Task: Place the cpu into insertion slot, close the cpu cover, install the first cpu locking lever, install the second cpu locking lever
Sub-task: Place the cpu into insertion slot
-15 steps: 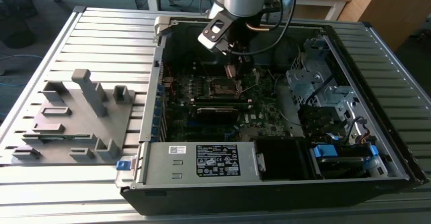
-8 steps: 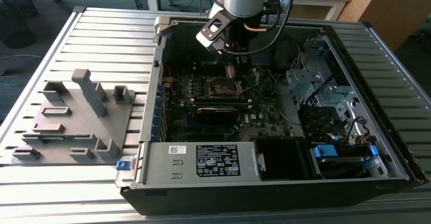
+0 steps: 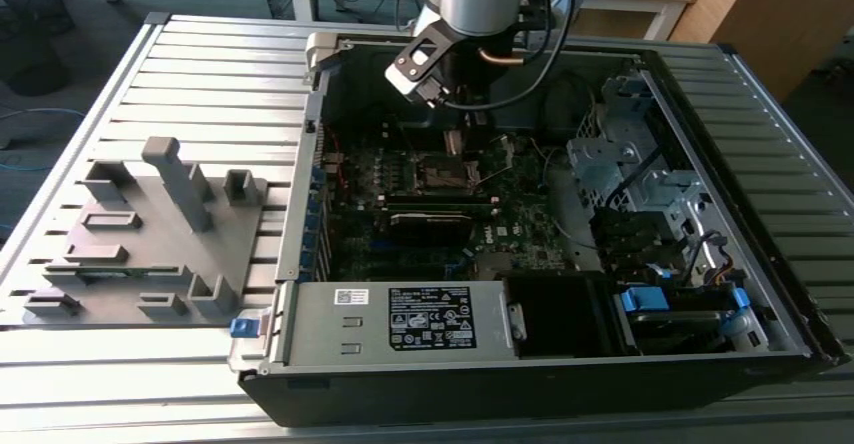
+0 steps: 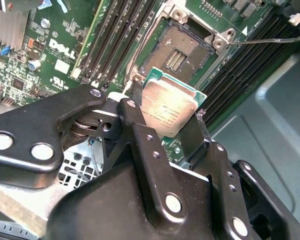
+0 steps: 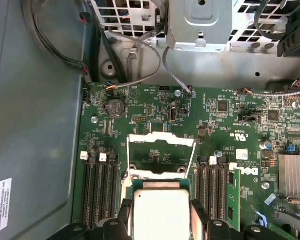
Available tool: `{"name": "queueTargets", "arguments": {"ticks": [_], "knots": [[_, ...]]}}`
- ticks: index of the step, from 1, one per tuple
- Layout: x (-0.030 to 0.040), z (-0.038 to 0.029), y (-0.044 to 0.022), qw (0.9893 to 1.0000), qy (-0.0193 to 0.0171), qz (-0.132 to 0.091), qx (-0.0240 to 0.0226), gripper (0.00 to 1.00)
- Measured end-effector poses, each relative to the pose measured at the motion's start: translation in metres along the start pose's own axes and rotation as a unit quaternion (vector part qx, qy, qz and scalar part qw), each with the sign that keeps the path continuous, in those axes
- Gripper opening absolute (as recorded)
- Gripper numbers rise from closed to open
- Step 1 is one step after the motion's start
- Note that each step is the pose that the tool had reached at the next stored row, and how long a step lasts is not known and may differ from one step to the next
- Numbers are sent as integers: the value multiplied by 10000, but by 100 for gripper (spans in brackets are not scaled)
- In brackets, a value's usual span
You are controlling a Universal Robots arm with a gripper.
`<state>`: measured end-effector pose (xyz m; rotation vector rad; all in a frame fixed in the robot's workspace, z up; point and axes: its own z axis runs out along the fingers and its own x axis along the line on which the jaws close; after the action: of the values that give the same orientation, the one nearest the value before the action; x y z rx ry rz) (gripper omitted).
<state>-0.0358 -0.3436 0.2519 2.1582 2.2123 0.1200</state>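
My gripper is shut on the cpu, a flat square chip with a dull grey-brown top, gripped by two opposite edges. In the first wrist view the cpu sits between the black fingers, just short of the silvery cpu cover, which stands open. The insertion slot lies bare, its contact field showing, a short way beyond the chip. A thin metal locking lever sticks out beside the slot. In the exterior view the gripper hangs above the slot inside the open computer case.
Memory slots flank the socket on both sides. A finned heat sink and a metal drive cage stand near. The white-labelled power box fills the case's near end. A grey fixture rests on the slatted table.
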Motion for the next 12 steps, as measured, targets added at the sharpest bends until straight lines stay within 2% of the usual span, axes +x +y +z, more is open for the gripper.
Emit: {"name": "queueTargets", "arguments": {"ticks": [12], "knots": [[0,24,-6,10000,-3,28,-1,54]]}}
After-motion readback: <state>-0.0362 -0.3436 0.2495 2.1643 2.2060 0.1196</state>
